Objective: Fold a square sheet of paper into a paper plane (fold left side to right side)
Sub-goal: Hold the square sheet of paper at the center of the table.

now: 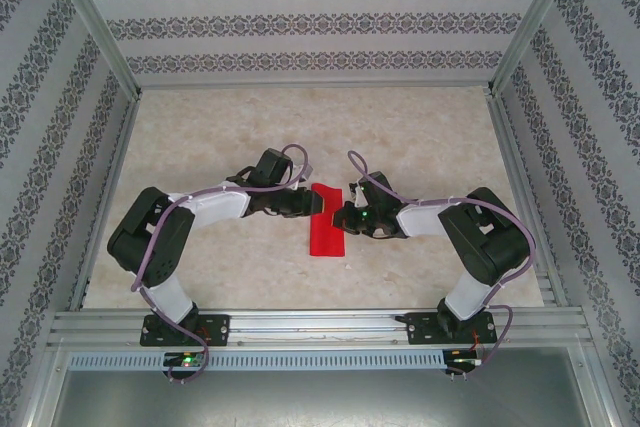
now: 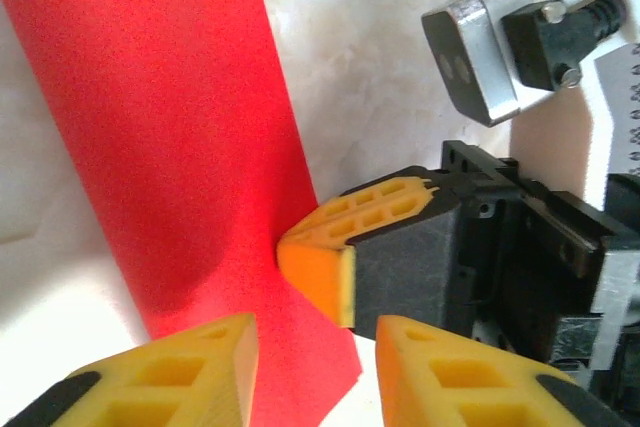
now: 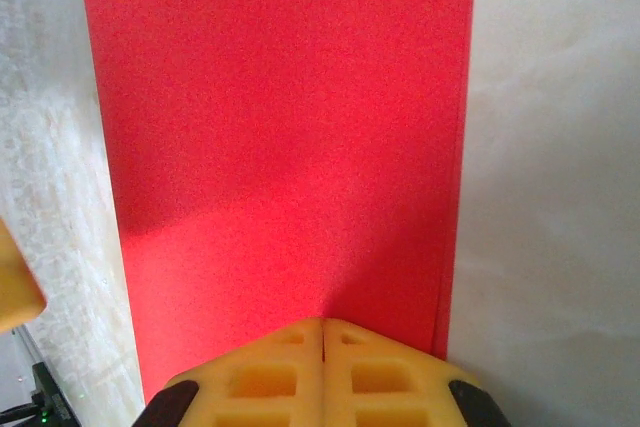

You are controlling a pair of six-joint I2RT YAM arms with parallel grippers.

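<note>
1. Yellow fingers first: my right gripper [image 3: 323, 332] has them pressed together, tips down on the red sheet of paper [image 3: 280, 127]. It is pinning the sheet, not clamping it.
2. My left gripper [image 2: 315, 347] has its fingers apart. A corner of the sheet lies under the gap, and I see nothing pinched between them.
3. From the left wrist, the right gripper's tip touches the sheet's long edge just ahead of my left fingers, so the two grippers are close together.
4. From above, the sheet is a narrow folded strip lying flat mid-tabletop [image 1: 230, 137], between the two arms. Its long axis runs away from the bases.
5. Both grippers meet near the strip's middle, the left one at its left edge and the right one on its right part.
6. I judge the left arm better placed to lift that left edge rightward across the long axis while the right holds the sheet down.
</note>
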